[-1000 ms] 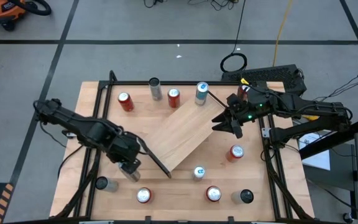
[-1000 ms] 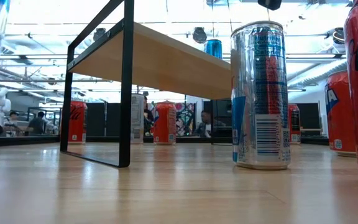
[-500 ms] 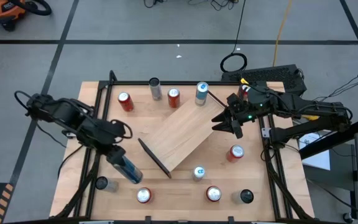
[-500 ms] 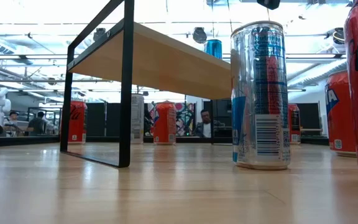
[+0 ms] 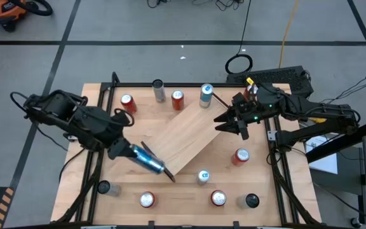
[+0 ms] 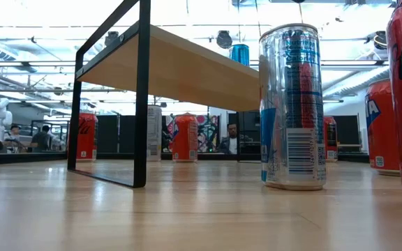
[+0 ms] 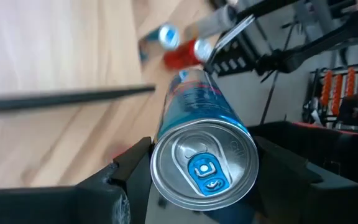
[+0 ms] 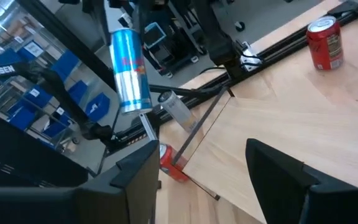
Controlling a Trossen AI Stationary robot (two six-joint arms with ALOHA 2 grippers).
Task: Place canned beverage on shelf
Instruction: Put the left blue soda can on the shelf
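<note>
The left gripper (image 5: 124,151) is clamped on a slim blue metal can (image 5: 146,159), lying sideways, long axis pointing toward the shelf (image 5: 184,140), over its black-bracketed near end. A second ago it sat lower, off that end. The right gripper (image 5: 229,126) hovers half-spread, empty, at the far end.

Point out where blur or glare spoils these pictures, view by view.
Left wrist view: the blue can in the left gripper is sharp at its lid, the shelf behind it smeared. Low view: ceiling lights wash out the top, and the silver can shines. High view: even light, little glare.
</note>
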